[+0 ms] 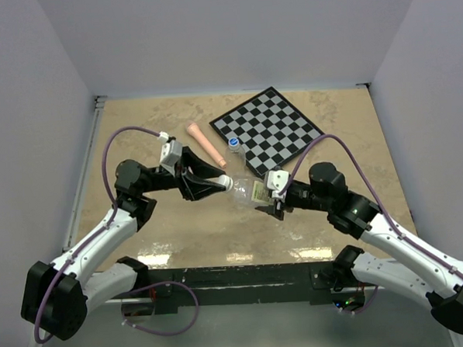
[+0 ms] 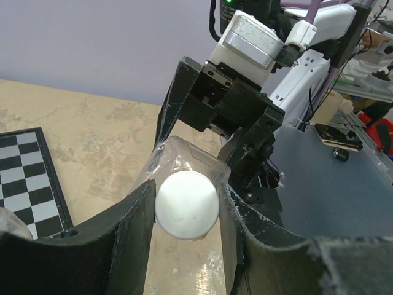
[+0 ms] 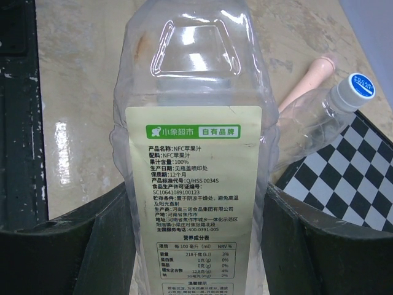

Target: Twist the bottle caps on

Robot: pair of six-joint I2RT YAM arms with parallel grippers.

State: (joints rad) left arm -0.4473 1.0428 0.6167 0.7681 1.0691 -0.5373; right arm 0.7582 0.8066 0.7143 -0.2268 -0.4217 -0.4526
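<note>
White cap (image 2: 186, 204) is pinched in left claw (image 1: 229, 185) (right claw (image 1: 272, 200) clamps labelled bottle (image 3: 193, 92)).

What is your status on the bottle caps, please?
Left gripper shut on white cap at mouth of large bottle. Right gripper shut on its labelled body. Blue cap sits on small bottle. Pink stick lies clear, nothing in the way.

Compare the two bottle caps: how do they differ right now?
The white cap is plain; the blue cap has a white centre mark. The white cap is pinched in the left gripper at the neck of the large bottle; the blue cap sits on the small bottle, untouched. Both are small and round.
</note>
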